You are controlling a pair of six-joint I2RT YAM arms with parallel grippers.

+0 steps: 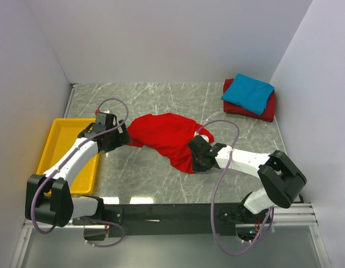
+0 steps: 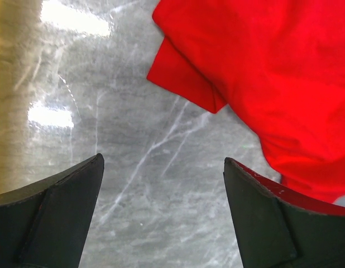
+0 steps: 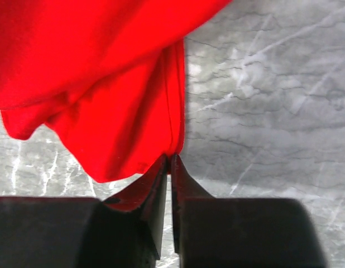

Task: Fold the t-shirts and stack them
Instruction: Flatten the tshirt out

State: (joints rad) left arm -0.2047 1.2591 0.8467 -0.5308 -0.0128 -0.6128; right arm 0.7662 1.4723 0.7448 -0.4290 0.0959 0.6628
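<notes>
The soft red shirt [image 1: 167, 137] lay rumpled on the veined grey table [image 1: 161, 184] right of the yellow plastic tray [image 1: 55, 139]; the right gripper [image 3: 169, 162] pinched its hem, the left gripper [image 2: 164, 164] gaped nearer the tray

Mid-frame, the loose t-shirt [image 1: 164, 137] sprawls on the tabletop [image 1: 156, 178], tray [image 1: 60, 140] at left; upper right, top t-shirt [image 1: 249, 92] sits on bottom t-shirt [image 1: 266, 113].
</notes>
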